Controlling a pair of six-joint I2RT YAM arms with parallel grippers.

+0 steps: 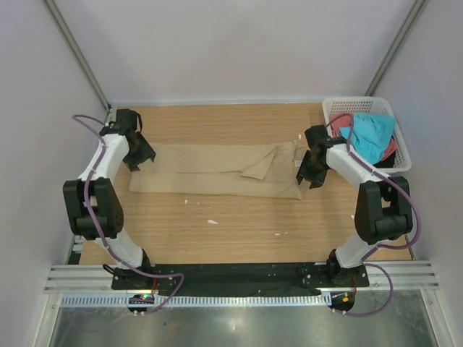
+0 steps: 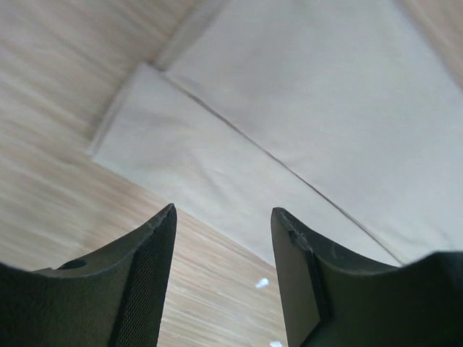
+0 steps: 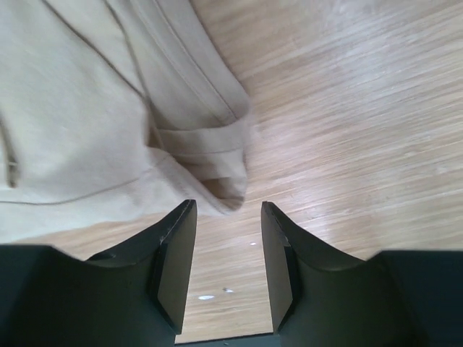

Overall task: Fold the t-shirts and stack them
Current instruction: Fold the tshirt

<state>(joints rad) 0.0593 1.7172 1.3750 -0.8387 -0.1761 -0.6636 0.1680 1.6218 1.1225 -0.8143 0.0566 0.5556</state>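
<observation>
Tan t-shirt: the tan t-shirt lies folded into a long flat band across the middle of the table, running left to right.
Band edges: the far edge is straight. The near edge slants slightly, and a loose triangular flap lies on top towards the right end.
Left gripper: the left gripper sits at the band's left end. Its fingers are spread with nothing between them, and the wrist view shows the cloth's corner and hem line just beyond the tips.
Right gripper: the right gripper sits at the band's right end. Its fingers are spread and empty, with a folded hem lying just ahead of the gap over bare wood.
Contact: neither gripper touches the cloth.
Basket: the white basket stands in the far right corner, holding a turquoise t-shirt over a coral-red t-shirt.
Open room: a broad strip of bare wood lies between the band and the arm bases, carrying a few white specks. A narrower strip lies behind the band, up to the back wall.
</observation>
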